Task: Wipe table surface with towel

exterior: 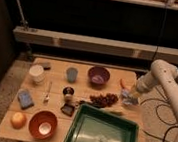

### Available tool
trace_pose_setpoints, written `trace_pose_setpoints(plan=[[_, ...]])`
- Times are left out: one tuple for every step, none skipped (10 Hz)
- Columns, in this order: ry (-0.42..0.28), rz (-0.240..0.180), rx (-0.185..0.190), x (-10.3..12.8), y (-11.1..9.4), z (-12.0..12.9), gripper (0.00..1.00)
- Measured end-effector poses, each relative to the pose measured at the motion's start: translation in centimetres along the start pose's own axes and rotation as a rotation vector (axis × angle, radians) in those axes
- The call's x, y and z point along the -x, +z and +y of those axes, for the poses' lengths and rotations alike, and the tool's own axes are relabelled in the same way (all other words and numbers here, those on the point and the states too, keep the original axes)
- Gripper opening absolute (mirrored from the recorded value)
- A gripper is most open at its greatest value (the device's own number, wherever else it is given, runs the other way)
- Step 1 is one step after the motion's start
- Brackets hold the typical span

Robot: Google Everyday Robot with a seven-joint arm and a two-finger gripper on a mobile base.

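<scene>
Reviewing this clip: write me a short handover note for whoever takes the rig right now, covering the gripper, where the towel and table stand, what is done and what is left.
Gripper: low over the right edge of the table surface, just right of the dark grapes.
Towel: a small grey-blue cloth at the gripper's tip, on or just above the wood; whether it is gripped or only pressed cannot be told.
Done: the towel is at the table's right side.
Left: most of the surface is crowded by the purple bowl, grey cup, blue sponge, orange bowl and green tray. No wiped area shows, so treat the wiping as still to do.
</scene>
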Motion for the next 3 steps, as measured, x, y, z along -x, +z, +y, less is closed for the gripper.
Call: trace_pose_setpoints(plan=[[-0.031, -0.016, -0.033, 0.2, 0.0, 0.0, 0.0], [-0.083, -0.02, -0.077, 0.8, -0.2, 0.2, 0.0], [-0.135, 0.001, -0.097, 1.5, -0.1, 0.7, 0.0]])
